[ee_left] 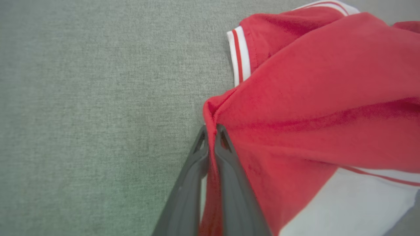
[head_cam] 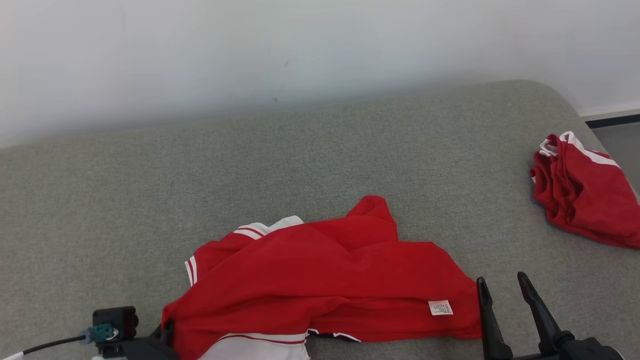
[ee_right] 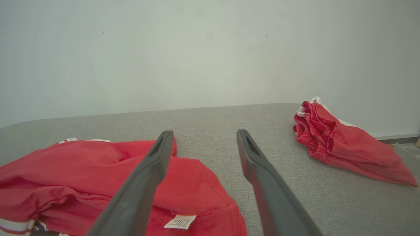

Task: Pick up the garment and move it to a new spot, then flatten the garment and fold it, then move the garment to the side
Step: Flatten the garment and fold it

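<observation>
Left gripper [ee_left: 211,131], near left: fingers pressed together, pinching red fold at garment's [head_cam: 325,270] left corner.
Right gripper [head_cam: 501,280], near right: fingers spread apart, tips just beside garment's right hem, close to white label [head_cam: 440,307].
Garment lay crumpled on grey padded surface [head_cam: 100,200], centre, toward front edge. Long axis ran left-right across head view; white-striped cuff [head_cam: 191,270] at left end, one red peak pointed away toward wall [head_cam: 250,50].
Second red garment [head_cam: 580,195] lay bunched farther back at right edge, well apart.
</observation>
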Robot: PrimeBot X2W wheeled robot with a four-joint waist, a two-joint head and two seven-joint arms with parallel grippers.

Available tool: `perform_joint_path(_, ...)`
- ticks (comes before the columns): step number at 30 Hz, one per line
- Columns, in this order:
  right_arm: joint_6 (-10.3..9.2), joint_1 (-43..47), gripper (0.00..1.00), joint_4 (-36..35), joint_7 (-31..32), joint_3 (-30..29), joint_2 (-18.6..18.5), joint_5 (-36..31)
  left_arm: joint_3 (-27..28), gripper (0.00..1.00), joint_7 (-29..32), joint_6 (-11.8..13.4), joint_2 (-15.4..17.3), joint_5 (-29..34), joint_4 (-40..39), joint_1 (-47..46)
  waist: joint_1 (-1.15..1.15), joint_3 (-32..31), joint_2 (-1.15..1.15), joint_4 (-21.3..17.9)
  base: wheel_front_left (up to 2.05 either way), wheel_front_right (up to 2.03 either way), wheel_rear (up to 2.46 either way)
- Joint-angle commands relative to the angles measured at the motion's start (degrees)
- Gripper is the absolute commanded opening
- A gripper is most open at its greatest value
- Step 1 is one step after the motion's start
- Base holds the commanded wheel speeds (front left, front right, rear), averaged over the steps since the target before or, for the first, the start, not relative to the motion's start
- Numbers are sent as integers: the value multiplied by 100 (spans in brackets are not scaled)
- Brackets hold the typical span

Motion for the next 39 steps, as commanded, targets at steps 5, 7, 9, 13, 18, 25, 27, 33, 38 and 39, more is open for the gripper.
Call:
perform_joint_path(5, -16, -64, 100, -28, -22, -23, 25, 33, -9, 0, -255, 73, 171, 171, -176, -222, 0, 93, -1, -22, 0, 0, 0)
perform_joint_path(7, -16, -93, 100, -41, -22, -13, 26, 41, -23, 0, -451, 104, 220, 279, -141, -386, 0, 139, -1, -8, 0, 0, 0)
perform_joint_path(9, -16, -118, 100, -45, -22, 18, 31, 49, -55, 0, -648, 118, 261, 396, -31, -597, 0, 197, -1, 0, 0, 0, 0)
perform_joint_path(13, -16, -194, 100, -45, -22, 93, 30, 50, -194, 0, -1060, 161, 344, 690, 368, -1170, 0, 318, -1, -42, 0, 0, 0)
perform_joint_path(18, -16, -296, 100, -50, -22, 197, -42, 45, -304, 0, -1330, 214, 528, 959, 1049, -1856, 0, 501, -1, -243, 0, 0, 0)
perform_joint_path(25, -16, -391, 100, -95, -22, 230, -35, 77, -405, 0, -1513, 299, 799, 1215, 1711, -2576, 0, 828, -1, -539, 0, 0, 0)
perform_joint_path(27, -16, -422, 100, -113, -22, 228, -26, 86, -424, 0, -1535, 321, 881, 1275, 1849, -2720, 0, 895, -1, -585, 0, 0, 0)
perform_joint_path(33, -16, -462, 100, -129, -22, 173, -3, 92, -416, 100, -1711, 416, 885, 1259, 2076, -2846, 0, 955, -1, -564, 0, 0, 0)
perform_joint_path(38, -16, -462, 100, -97, -21, 115, 13, 85, -409, 100, -2021, 229, 834, 1074, 2086, -2660, 0, 781, -1, -320, 0, 0, 0)
perform_joint_path(39, -16, -465, 100, -93, -22, 115, 17, 78, -388, 100, -2088, 184, 807, 988, 2041, -2609, 0, 734, -1, -269, 0, 0, 0)
